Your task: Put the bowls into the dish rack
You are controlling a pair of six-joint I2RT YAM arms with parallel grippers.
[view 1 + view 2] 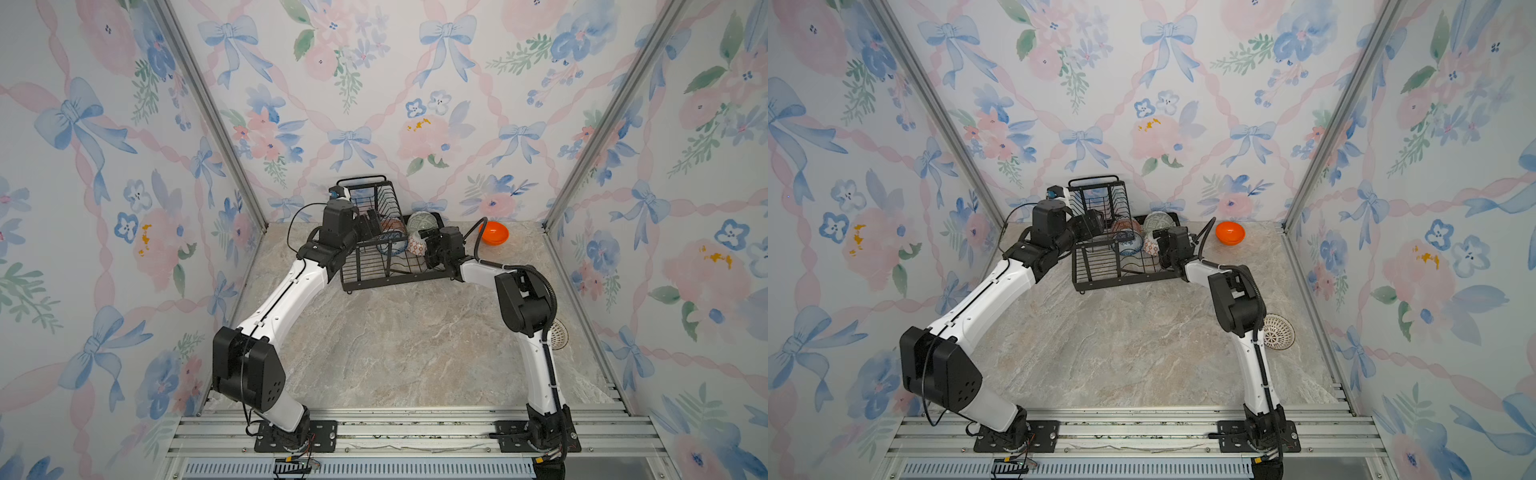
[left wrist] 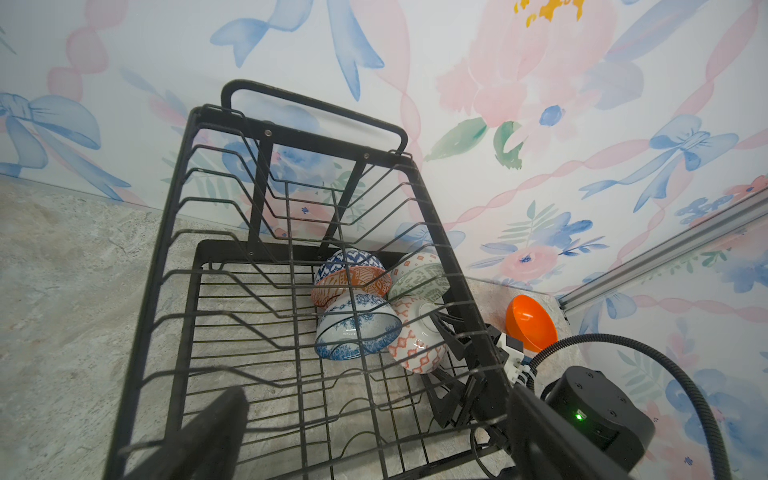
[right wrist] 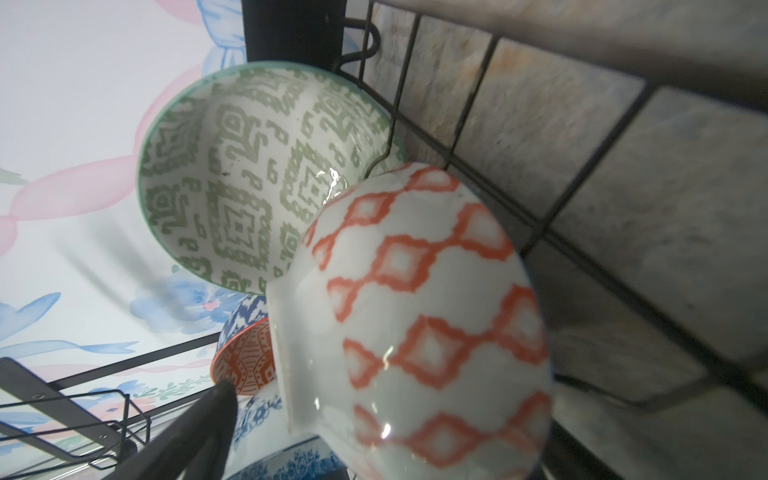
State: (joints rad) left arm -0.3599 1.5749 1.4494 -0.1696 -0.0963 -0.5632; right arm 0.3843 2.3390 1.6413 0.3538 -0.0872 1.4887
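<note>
The black wire dish rack [image 1: 365, 270] stands at the back of the table. In its base lie a blue floral bowl [image 2: 357, 328], a dark-blue geometric bowl [image 2: 353, 266], a grey-green bowl [image 3: 232, 174] and an orange-white patterned bowl [image 3: 428, 316]. My right gripper [image 1: 428, 243] is open, and the orange-white bowl sits between its jaws, with a gap at the one finger [image 3: 199, 432] that shows. My left gripper [image 2: 374, 449] is open and empty beside the raised basket. A plain orange bowl [image 1: 493, 232] stands on the table right of the rack. A white lattice bowl [image 1: 1278, 331] lies behind my right arm.
The rack's raised basket with its handle [image 1: 361, 180] stands at the left end, close to the back wall. Papered walls with metal posts close in the marble table [image 1: 395, 353] on three sides. A metal rail [image 1: 415, 432] carries both arm bases at the front.
</note>
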